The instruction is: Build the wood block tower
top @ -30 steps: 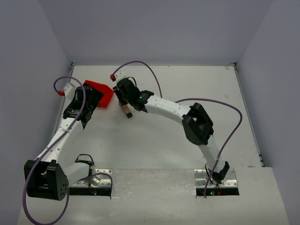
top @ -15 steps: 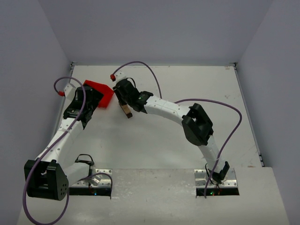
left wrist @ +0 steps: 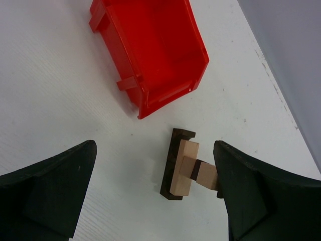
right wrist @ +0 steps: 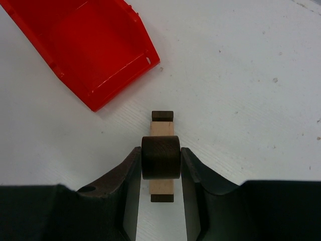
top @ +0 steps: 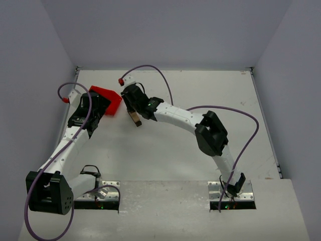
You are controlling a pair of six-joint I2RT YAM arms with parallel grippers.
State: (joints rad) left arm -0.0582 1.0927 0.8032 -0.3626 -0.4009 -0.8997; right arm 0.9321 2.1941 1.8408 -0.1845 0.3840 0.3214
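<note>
Here, wood block tower (left wrist: 181,170), alternating tan, dark layers

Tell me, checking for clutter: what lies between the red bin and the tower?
Bare table, per the left wrist view, between red bin and wood block tower.

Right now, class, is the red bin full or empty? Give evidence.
Empty, as far as shown: the red bin shows only bare plastic inside in both wrist views.
</note>
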